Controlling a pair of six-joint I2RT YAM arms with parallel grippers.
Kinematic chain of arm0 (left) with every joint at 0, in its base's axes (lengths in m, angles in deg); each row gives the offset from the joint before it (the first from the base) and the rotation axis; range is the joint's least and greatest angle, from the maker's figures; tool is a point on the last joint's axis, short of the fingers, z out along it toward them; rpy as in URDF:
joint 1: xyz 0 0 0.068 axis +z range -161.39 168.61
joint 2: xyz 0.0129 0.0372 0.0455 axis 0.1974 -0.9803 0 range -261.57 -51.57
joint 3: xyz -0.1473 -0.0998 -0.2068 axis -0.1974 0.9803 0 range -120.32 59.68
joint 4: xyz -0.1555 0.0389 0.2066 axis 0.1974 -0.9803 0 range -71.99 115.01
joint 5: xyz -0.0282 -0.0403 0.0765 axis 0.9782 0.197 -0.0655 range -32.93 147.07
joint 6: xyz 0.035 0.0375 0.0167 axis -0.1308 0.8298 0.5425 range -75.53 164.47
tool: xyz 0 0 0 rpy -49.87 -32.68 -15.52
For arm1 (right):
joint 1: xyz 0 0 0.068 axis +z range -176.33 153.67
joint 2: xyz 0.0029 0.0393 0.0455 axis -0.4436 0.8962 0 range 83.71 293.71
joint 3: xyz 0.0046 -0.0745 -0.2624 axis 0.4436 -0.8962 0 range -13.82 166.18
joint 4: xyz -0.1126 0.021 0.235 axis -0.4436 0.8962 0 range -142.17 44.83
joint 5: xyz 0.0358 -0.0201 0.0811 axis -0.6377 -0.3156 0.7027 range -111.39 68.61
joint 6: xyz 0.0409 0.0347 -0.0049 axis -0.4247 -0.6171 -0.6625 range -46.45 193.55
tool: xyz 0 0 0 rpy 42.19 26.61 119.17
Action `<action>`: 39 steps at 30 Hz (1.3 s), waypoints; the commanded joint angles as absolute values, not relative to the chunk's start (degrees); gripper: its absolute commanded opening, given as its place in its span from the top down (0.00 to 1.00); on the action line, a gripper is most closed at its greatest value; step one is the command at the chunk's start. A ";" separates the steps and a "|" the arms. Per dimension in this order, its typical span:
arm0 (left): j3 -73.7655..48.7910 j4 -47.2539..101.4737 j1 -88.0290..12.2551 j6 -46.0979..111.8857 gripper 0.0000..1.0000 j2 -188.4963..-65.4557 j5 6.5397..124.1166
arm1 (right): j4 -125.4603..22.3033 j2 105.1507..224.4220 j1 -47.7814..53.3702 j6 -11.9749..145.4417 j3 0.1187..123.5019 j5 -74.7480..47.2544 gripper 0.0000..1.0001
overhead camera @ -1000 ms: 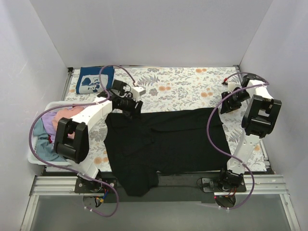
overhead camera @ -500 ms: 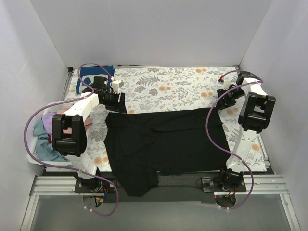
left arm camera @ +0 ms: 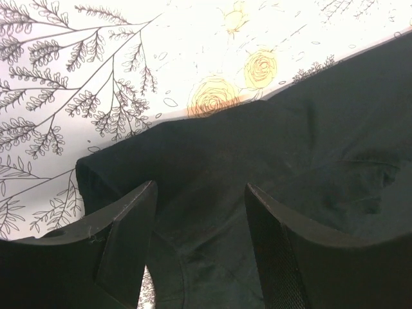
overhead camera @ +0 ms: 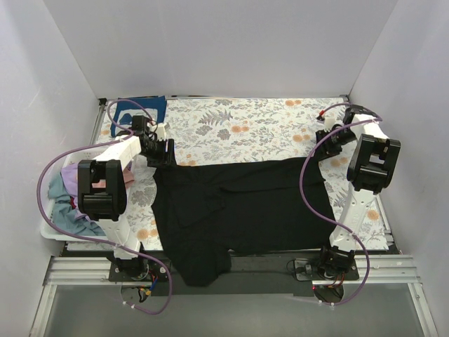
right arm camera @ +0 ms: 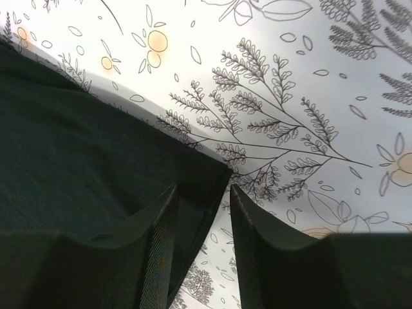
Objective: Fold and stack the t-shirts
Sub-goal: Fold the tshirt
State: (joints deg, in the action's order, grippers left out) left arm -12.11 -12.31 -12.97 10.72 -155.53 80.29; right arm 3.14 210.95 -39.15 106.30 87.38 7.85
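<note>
A black t-shirt (overhead camera: 238,210) lies spread flat across the floral cover, one sleeve hanging over the near edge. My left gripper (overhead camera: 161,151) is open near the shirt's far left corner. In the left wrist view the black cloth (left arm camera: 257,154) lies under the open left gripper (left arm camera: 199,193) with nothing pinched. My right gripper (overhead camera: 325,139) is open at the far right corner. That corner (right arm camera: 209,172) reaches in between the fingers of the right gripper (right arm camera: 203,196), with bare cover showing in the gap. A navy t-shirt (overhead camera: 140,109) lies at the back left.
A white basket (overhead camera: 52,234) at the left edge holds pink (overhead camera: 105,184), lavender (overhead camera: 70,174) and teal (overhead camera: 66,214) shirts. The floral cover (overhead camera: 245,130) is bare behind the black shirt. White walls close in the back and both sides.
My left gripper has drawn left, toward the black shirt's far left corner, and its jaws have widened. The right gripper shifted slightly back by the far right corner. The shirt stays flat.
</note>
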 commanded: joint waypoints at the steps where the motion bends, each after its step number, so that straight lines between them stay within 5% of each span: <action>1: -11.42 -11.56 -12.36 9.23 0.44 -154.75 79.74 | 3.72 209.66 -38.99 106.24 85.67 10.08 0.57; 6: -11.42 -11.03 -12.00 8.53 0.47 -156.24 81.59 | 3.72 208.69 -38.99 106.60 84.96 11.04 0.69; 11: -11.25 -9.89 -11.48 7.12 0.53 -156.60 79.31 | 3.46 209.74 -38.99 105.80 86.81 11.66 0.99; 31: -11.33 -8.48 -7.87 3.16 0.54 -155.63 78.16 | 3.37 209.75 -38.99 105.45 88.04 11.31 0.99; 39: -10.46 -8.66 -7.87 2.46 0.68 -157.48 80.71 | 3.46 209.83 -39.16 105.28 88.57 11.04 0.99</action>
State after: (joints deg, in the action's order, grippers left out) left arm -10.34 -8.42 -7.75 3.13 -156.43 78.52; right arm 3.22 210.95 -39.15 105.25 86.25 10.25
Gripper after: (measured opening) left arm 0.354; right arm 0.024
